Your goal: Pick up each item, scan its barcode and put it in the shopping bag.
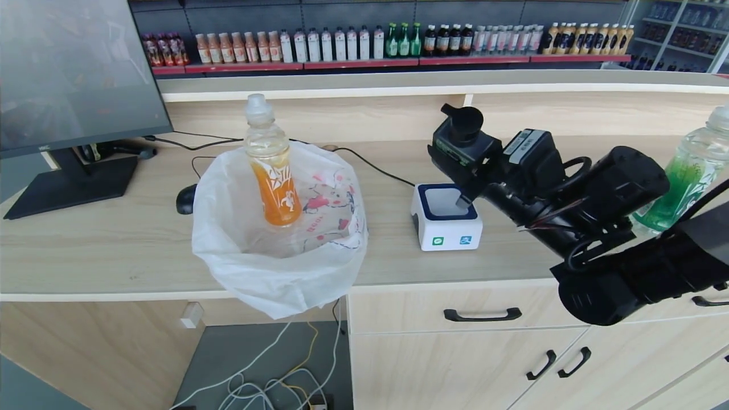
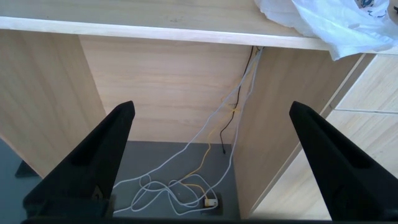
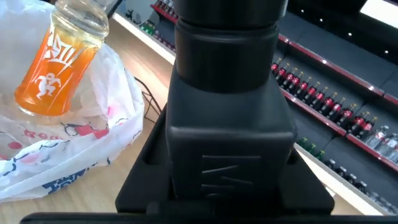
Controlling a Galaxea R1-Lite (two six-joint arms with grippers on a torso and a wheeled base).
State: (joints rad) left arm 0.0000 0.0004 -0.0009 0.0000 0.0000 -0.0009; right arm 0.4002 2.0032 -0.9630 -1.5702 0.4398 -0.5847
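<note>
**One bottle bagged, one item at the scanner, one waiting**

On the tabletop (image 1: 85, 250) the white shopping bag (image 1: 273, 273) stands open near the front edge, its lower part sagging over that edge. An orange bottle (image 1: 273, 171) stands upright inside it, so that item looks finished. A green bottle (image 1: 680, 182) stands on the tabletop at the far right, well apart from the bag and seemingly untouched. Between them sits the white scanner (image 1: 447, 219), window facing up.

Judging by this, the task is about a third done: one scan appears to be in hand, and one item has yet to be picked up.

The right gripper (image 1: 472, 171) hangs just above the scanner, pinched on a dark container (image 1: 462, 128) with a green label and its cap pointing up. The left gripper (image 2: 211, 109) is spread wide, holding nothing. It sits low in front of the cabinet, below the tabletop edge.
</note>
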